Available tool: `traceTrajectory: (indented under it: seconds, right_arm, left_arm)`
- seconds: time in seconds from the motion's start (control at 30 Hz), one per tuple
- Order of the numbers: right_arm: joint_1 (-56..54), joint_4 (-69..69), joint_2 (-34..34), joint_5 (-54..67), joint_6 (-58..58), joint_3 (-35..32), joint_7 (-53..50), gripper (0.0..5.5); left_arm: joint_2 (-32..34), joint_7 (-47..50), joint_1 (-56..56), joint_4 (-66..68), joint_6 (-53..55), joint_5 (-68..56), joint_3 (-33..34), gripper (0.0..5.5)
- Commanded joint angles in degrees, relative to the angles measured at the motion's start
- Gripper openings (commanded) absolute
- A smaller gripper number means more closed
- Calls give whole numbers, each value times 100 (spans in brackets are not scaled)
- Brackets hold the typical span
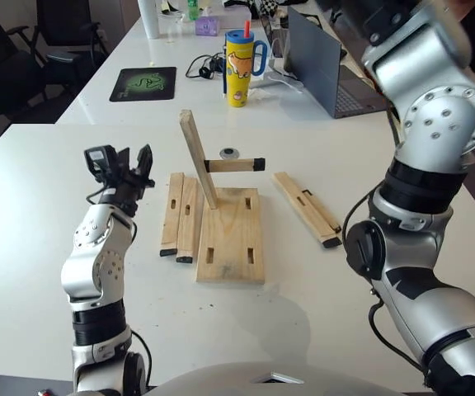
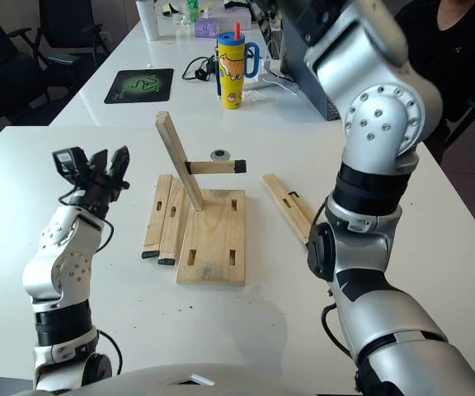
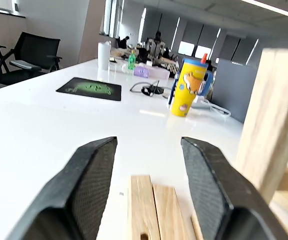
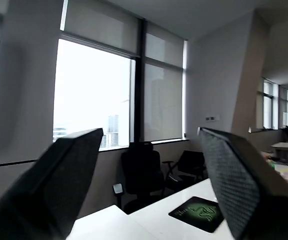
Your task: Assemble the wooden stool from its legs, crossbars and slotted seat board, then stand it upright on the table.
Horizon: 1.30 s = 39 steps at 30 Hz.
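Here, seat board (image 1: 231, 239) lies right of spread left tool (image 1: 136, 154); legs (image 1: 180, 216) between.

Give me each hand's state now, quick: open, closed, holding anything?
Left hand: open, holding nothing.
Right hand: open, holding nothing.

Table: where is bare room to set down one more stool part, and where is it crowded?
Bare: the near strip between the seat board and the front edge of the table, and the far left corner beyond the left gripper. Crowded: around the board, with loose legs on both sides.
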Motion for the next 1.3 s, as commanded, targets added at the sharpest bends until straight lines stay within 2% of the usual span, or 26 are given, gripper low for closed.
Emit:
traceTrajectory:
  seconds: [0.03,0.2,0.4,0.47,0.67,1.07,1.3]
  right_arm:
    - [304,161,-8,-1037,-717,444,-418,355]
    - [1295,364,32,-1426,-946,331,-629,355]
    - [1893,471,60,-1586,-994,273,-698,355]
    - [1958,522,91,-1622,-999,268,-699,355]
    - [2029,589,100,-1692,-1019,269,-644,355]
    - [2003,740,49,-1750,-1062,285,-548,355]
    - [1977,803,43,-1776,-1104,293,-514,355]
  left_arm:
    - [66,-169,509,348,-294,302,-280,236]
    - [59,-289,936,472,-118,279,-429,236]
    - [138,-416,1228,408,396,214,-602,236]
    - [185,-414,1267,393,511,251,-628,236]
    - [450,-386,1311,533,782,511,-738,319]
    - [800,-408,1192,477,820,450,-210,322]
    - [879,-665,1016,454,762,360,-210,322]
